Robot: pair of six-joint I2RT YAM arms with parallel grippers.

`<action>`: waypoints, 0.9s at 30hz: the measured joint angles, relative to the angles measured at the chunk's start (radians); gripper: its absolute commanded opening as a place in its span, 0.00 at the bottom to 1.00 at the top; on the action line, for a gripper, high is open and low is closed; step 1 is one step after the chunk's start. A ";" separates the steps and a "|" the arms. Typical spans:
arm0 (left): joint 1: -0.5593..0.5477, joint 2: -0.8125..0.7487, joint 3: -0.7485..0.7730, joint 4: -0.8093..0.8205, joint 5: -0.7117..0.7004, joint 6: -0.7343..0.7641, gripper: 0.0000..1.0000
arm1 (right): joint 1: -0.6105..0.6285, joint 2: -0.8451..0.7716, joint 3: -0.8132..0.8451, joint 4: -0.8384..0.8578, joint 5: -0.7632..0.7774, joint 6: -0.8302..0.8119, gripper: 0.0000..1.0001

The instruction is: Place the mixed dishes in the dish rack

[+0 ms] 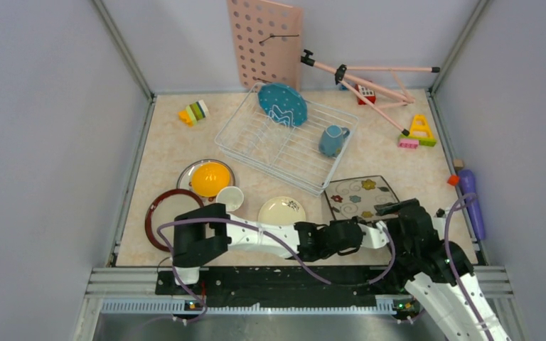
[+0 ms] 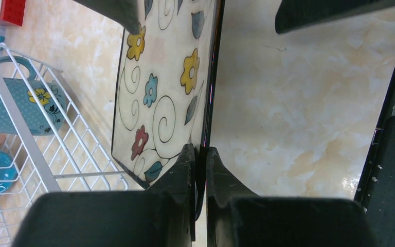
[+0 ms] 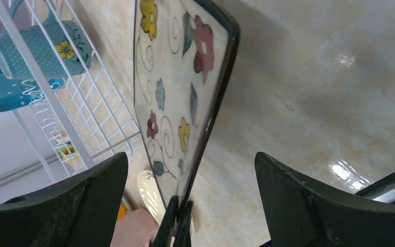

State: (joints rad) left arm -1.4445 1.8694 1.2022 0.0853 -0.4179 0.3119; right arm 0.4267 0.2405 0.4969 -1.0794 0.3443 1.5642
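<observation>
The square flowered plate [image 1: 359, 195] is held up, tilted, at the front right of the table, in front of the white wire dish rack [image 1: 284, 153]. My left gripper [image 1: 364, 229] is shut on its dark near rim, the two fingers pinching the edge [image 2: 200, 152]. My right gripper [image 1: 398, 208] is open, with a finger on either side of the plate [image 3: 177, 92] and neither touching it. In the rack stand a teal polka-dot plate [image 1: 282, 104] and a blue cup [image 1: 332, 141]. On the table at left are an orange-yellow bowl [image 1: 210, 177], a pale cup [image 1: 229, 197], a cream plate [image 1: 282, 211] and a dark-red-rimmed plate [image 1: 160, 220].
A pink pegboard [image 1: 264, 42] leans on the back wall, with a pink folding stand [image 1: 370, 78] to its right. Toy blocks sit at the back left [image 1: 194, 112] and at the right [image 1: 418, 133]. A purple object [image 1: 471, 199] lies by the right wall.
</observation>
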 measured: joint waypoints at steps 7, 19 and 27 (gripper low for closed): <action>0.020 -0.022 -0.017 0.002 0.045 -0.030 0.00 | 0.000 0.000 -0.106 0.029 -0.017 0.053 0.69; 0.034 -0.054 -0.047 0.008 0.080 -0.050 0.00 | 0.000 0.064 -0.150 0.159 -0.032 0.100 0.14; 0.046 -0.106 -0.113 0.067 0.136 -0.077 0.29 | -0.002 0.066 -0.136 0.184 -0.045 0.143 0.00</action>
State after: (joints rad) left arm -1.3983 1.7638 1.0897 0.1524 -0.2817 0.2352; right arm 0.4248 0.3065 0.3607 -0.8955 0.2993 1.7069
